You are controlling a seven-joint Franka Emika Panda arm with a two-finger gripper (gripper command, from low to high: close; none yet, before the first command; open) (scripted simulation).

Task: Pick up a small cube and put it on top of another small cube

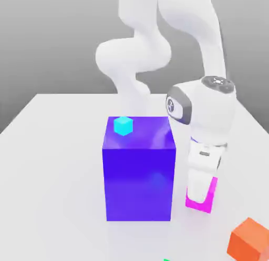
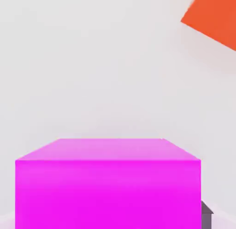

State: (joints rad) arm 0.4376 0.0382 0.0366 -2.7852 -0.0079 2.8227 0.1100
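The small cube (image 1: 211, 198) is plain magenta and sits on the white table (image 1: 52, 176), to the exterior view's right of the big blue-purple block (image 1: 139, 176). My gripper (image 1: 201, 198) is lowered straight over it, shut on its sides, with a white finger covering most of its near face. In the hand view the small cube (image 2: 108, 186) looms close between the jaws, and a grey fingertip (image 2: 206, 215) presses against one side. An orange cube (image 1: 249, 241) of similar size lies nearer the front at the exterior view's right, and its corner (image 2: 214, 18) shows in the hand view.
A tiny cyan cube (image 1: 123, 126) rests on top of the big block, which stands close beside my hand. A speck of green (image 1: 167, 260) peeks in at the front edge. Bare table stretches to the exterior view's left.
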